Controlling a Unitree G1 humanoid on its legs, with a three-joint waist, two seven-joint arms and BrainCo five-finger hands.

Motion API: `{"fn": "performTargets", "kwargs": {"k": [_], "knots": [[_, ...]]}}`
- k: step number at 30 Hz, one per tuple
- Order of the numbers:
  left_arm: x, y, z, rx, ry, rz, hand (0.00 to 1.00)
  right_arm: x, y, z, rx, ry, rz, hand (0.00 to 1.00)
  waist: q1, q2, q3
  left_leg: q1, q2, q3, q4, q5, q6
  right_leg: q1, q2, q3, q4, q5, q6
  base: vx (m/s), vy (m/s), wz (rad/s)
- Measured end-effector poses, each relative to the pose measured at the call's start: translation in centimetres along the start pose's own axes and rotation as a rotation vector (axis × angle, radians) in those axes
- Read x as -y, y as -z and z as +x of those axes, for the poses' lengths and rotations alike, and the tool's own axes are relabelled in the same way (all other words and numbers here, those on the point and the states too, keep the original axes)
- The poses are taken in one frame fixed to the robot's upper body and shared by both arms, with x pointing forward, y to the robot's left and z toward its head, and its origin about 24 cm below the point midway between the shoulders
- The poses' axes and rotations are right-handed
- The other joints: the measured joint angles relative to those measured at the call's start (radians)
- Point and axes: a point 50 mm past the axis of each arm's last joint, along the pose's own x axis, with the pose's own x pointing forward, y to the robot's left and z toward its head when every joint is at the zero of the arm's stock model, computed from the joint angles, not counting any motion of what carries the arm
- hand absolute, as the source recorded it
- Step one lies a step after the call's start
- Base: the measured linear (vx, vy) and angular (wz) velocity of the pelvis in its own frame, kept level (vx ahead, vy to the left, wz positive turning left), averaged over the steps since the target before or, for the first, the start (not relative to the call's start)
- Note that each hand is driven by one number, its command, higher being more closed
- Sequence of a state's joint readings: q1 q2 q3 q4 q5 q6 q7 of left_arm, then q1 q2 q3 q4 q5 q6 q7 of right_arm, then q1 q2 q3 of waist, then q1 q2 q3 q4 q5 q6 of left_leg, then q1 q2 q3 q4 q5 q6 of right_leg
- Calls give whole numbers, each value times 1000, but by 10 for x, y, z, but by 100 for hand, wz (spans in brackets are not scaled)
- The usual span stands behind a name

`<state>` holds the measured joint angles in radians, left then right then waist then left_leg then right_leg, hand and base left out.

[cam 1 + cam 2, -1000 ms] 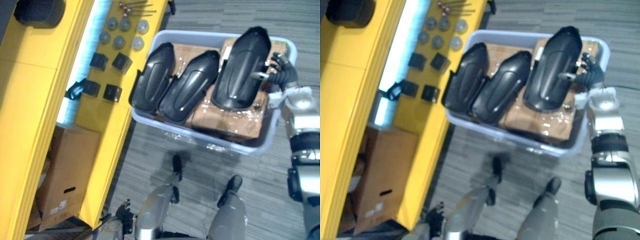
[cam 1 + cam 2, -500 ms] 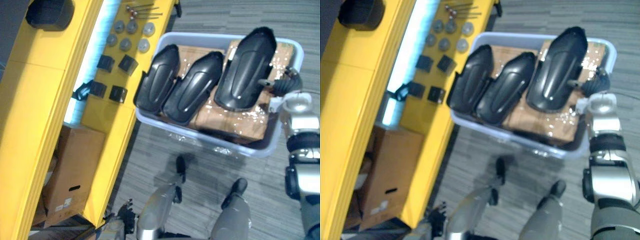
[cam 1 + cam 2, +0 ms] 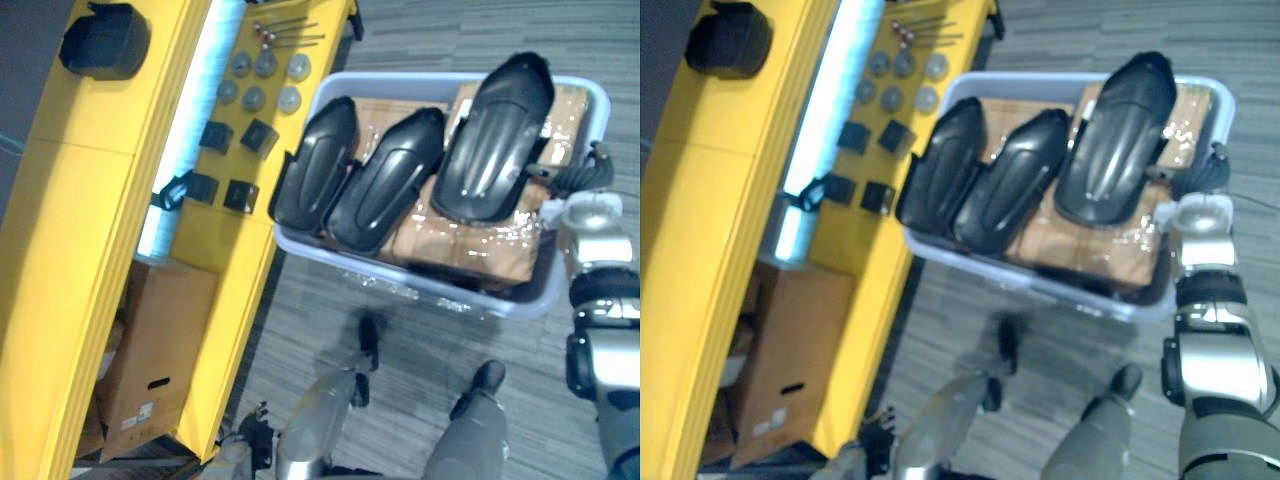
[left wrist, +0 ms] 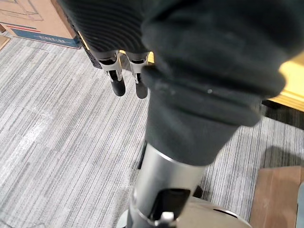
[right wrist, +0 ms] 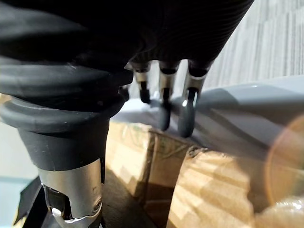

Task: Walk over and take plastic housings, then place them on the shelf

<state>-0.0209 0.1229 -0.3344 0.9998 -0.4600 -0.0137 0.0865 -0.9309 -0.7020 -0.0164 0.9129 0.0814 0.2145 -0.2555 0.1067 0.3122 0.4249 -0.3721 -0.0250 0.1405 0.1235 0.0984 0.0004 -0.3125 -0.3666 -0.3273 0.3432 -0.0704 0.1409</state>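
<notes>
1. Black glossy plastic housings [image 3: 385,180], three side by side, lie in a pale grey plastic bin [image 3: 430,289] beside the yellow shelf [image 3: 70,260].
2. Right robot hand [image 3: 583,175] sits at the bin's right rim, fingers loosely straight, holding nothing.
3. Left robot hand [image 4: 117,84] hangs low, fingers straight.

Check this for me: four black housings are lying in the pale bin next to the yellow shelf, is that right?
Not quite. The count is wrong: three black housings, not four, are lying in the pale bin next to the yellow shelf. The left eye view shows them side by side.
</notes>
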Motion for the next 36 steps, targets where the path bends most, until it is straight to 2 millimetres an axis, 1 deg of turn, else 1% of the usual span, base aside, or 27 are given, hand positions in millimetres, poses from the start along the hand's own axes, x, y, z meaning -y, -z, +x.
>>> {"fn": "performTargets", "kwargs": {"k": [2,5,8,12,18,23,26,34,36], "knots": [[1,1,0,-5,2,-4,0,3,-1,2,4,-8,-32,100,3,7,-5,-10,0,-3,13,-8,-2,-1,0,-2,0,0,0,4,-7,2],[2,1,0,-5,4,-2,0,12,-3,5,-1,-3,-75,100,7,10,-6,-14,1,-8,20,-13,-4,-1,-1,-5,4,-1,0,-1,-5,1],[3,-1,1,-1,8,-1,0,13,0,6,-8,-30,-132,100,18,11,-6,-15,3,-11,20,-13,-4,-1,-1,-8,6,-4,-2,4,-21,2],[3,-1,1,0,10,-1,0,16,1,7,-30,-9,-201,100,19,11,-6,-17,2,-19,20,-11,-2,1,-1,-19,8,-9,-5,22,-23,6],[3,-2,0,4,13,-2,0,20,3,8,-71,30,-246,100,22,11,-6,-17,-1,-28,24,-10,1,7,-1,-27,21,-19,0,41,-28,3],[4,-2,0,6,15,-3,0,19,5,8,-78,27,-263,100,24,11,-7,-14,-1,-35,31,-15,-1,18,-1,-33,19,-23,-4,7,-8,3],[4,0,-1,7,20,-6,0,14,3,7,-46,18,-311,100,26,9,-7,-14,1,-34,56,-34,-2,28,-1,-32,18,-25,-4,0,0,0],[6,2,-1,1,26,-14,0,12,-1,7,11,17,-395,100,25,9,-7,-15,4,-32,68,-42,0,36,1,-32,8,-25,-3,4,-1,0],[6,2,-2,3,26,-16,0,10,-3,6,42,14,-439,100,24,9,-7,-22,8,-31,96,-61,0,42,7,-31,4,-21,3,34,-9,-6]]}}
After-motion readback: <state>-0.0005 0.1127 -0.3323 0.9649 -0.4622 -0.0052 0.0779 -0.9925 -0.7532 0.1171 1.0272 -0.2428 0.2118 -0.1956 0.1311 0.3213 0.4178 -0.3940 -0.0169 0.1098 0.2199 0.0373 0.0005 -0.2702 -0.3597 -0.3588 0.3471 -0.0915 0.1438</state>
